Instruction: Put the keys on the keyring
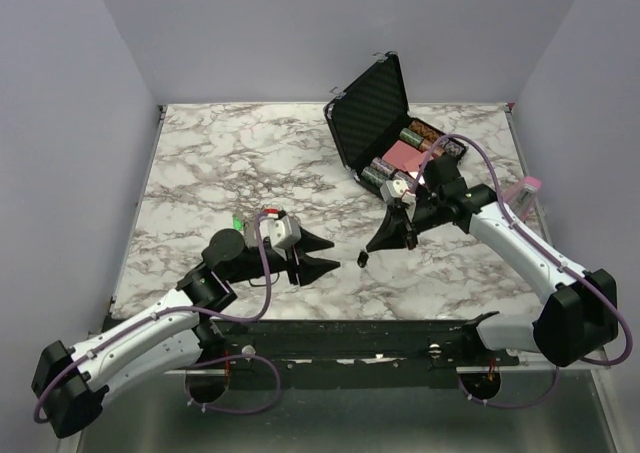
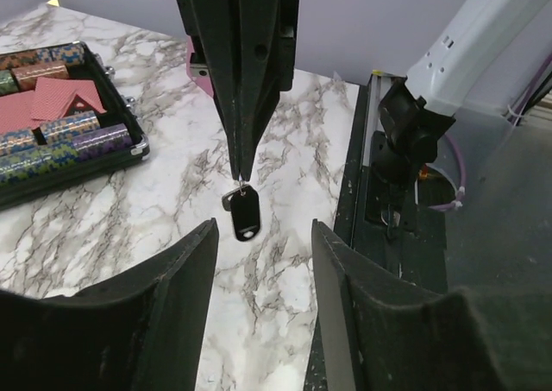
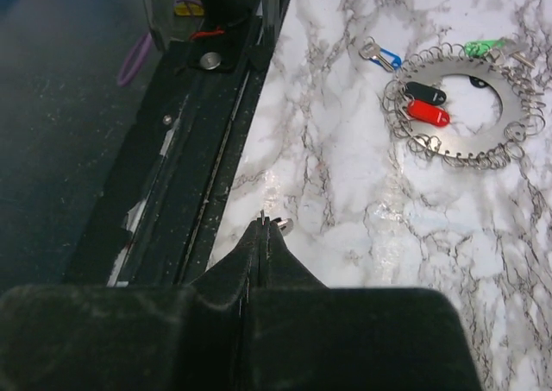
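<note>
My right gripper [image 1: 371,247] is shut, pinching the small silver ring of a black-headed key [image 2: 245,214]. The key hangs well above the marble, near the table's front edge [image 1: 362,260]. My left gripper [image 1: 336,254] is open and empty, its fingers [image 2: 185,270] either side of and just short of the hanging key. In the right wrist view the keyring [image 3: 517,106] lies in a circle of many small silver loops. A red key [image 3: 425,111] and a black key [image 3: 424,91] lie on it. A blue key [image 3: 380,56] and a green one [image 3: 483,46] lie beside it. In the top view my left wrist hides most of the keyring.
An open black hard case [image 1: 370,108] with poker chips and cards stands at the back right, behind my right arm. A pink object [image 1: 527,187] sits at the table's right edge. The black front rail [image 3: 203,149] runs close beside my right gripper.
</note>
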